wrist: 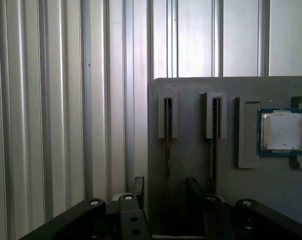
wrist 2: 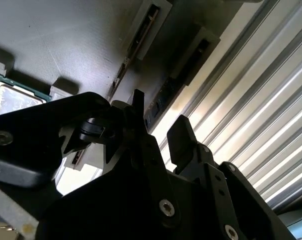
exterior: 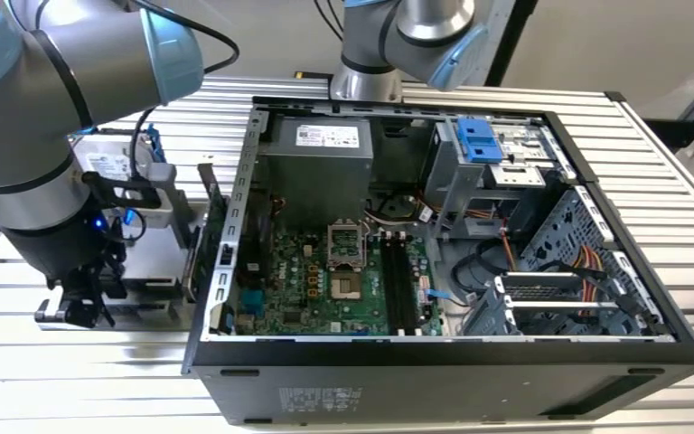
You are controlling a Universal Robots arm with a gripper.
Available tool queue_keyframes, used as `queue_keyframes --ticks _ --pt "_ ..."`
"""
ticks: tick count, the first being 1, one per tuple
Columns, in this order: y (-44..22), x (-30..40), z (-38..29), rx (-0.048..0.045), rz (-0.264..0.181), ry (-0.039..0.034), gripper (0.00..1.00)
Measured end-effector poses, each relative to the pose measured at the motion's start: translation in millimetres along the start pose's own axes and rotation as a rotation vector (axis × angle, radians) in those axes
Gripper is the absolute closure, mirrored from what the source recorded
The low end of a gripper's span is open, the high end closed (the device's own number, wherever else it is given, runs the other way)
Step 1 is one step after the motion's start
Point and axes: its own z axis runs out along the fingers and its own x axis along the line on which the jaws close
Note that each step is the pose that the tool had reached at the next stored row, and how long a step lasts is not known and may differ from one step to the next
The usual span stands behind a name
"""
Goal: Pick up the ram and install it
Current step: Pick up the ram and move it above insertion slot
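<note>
In both wrist views a grey holder [wrist: 191,95] carries two rams standing on edge in slots. My gripper [wrist: 166,190] is open, and its black fingers [wrist: 138,186] straddle the ram [wrist: 167,131] in the slot nearest the holder's edge. That same ram [wrist 2: 183,75] runs down between the fingertips of the gripper [wrist 2: 160,120] in the second wrist view. The other ram [wrist: 214,131] stands one slot over. In the exterior view the gripper [exterior: 76,307] hangs low over the holder [exterior: 148,289], at the left of the open computer case [exterior: 444,362].
A square silver chip [wrist: 282,131] lies in a recess of the holder beside the rams. A hard drive in a blue frame [exterior: 112,163] stands behind the arm. The motherboard's long memory slots [exterior: 396,280] lie inside the case. Ribbed metal table [wrist: 51,100] surrounds everything.
</note>
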Motion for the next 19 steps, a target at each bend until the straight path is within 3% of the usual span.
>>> queue_keyframes --ticks 4,5,19 --pt "0.0 0.0 0.3 0.0001 0.0 0.0 0.0" --pt "0.0 -0.1 0.4 0.0 0.0 -0.0001 1.0" --pt "0.0 -0.1 1.4 0.0 0.0 0.0 1.0"
